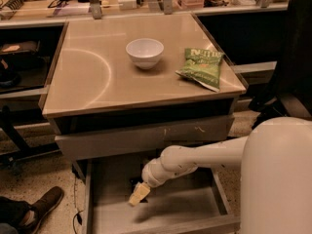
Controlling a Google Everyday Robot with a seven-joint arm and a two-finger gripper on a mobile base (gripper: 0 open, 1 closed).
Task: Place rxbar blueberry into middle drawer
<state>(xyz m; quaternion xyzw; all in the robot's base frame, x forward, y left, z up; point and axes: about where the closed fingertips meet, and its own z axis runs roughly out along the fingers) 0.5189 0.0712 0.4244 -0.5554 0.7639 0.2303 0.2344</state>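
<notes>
Wide-open middle drawer (pixel 195 204), gripper (pixel 138 195) low between its walls, nearer left; grip unclear.

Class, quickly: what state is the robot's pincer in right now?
Pincer: down inside the open middle drawer; whether it is open, closed or holding anything cannot be told.

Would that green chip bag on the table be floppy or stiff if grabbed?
Probably floppy and light: the green chip bag looks puffy and crinkled, so it would likely cave under a squeeze. Lying flat on the tabletop, it should slide rather than roll. The gripper is down inside the open drawer, away from it.
</notes>
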